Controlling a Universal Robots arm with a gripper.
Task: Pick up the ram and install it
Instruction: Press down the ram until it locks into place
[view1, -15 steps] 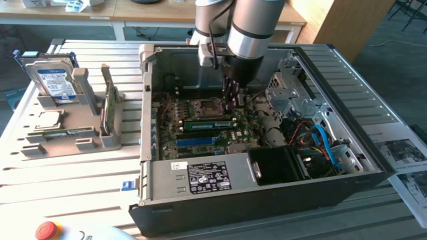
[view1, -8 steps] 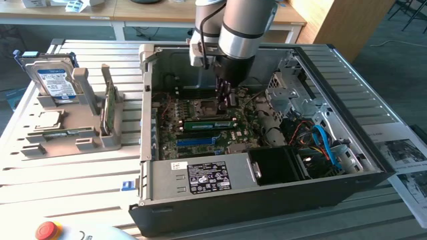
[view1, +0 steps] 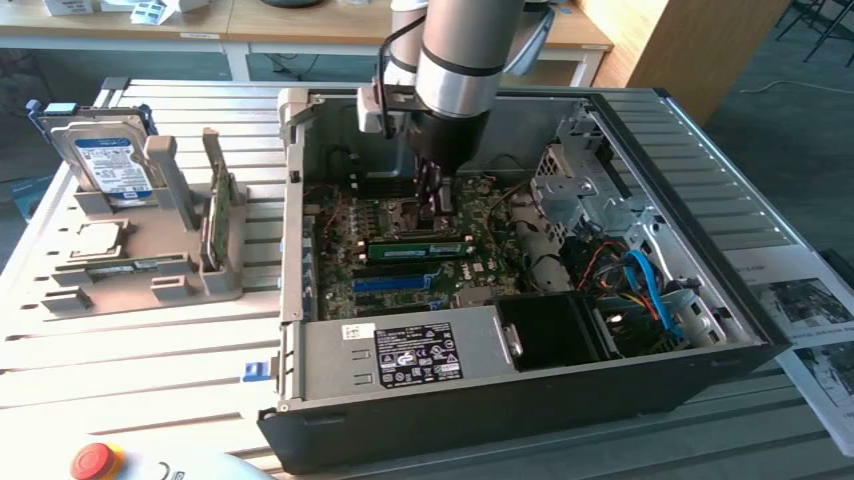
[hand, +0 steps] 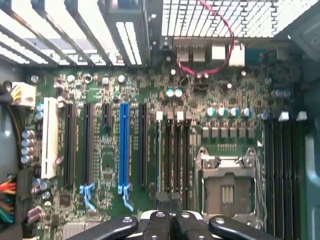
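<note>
Ram (view1: 420, 243) stands on edge in what I judge to be a memory slot on the motherboard (view1: 334, 235), inside the open computer case (view1: 534, 400). It sits directly under the claw (view1: 434, 222). In the wrist view the claw's fingers (hand: 157, 222) look pressed together with nothing between them, hovering over the bank of black memory slots (hand: 175, 150) beside the CPU socket (hand: 225, 185). I cannot tell whether the tips touch the stick's top edge or hang just above it, nor whether the stick is fully seated.

My main worry is uneven pressure. The claw is near the stick's middle, so if one end sits high, a push could flex the board or leave that end unlatched. The white latches (hand: 159, 116) at the slot ends are too small for me to read.

A slight sideways offset is the other risk. The tips could slip off the thin edge and strike the neighbouring slots or the small components around them. If the notch is misaligned, force would damage the slot rather than seat the stick.
</note>
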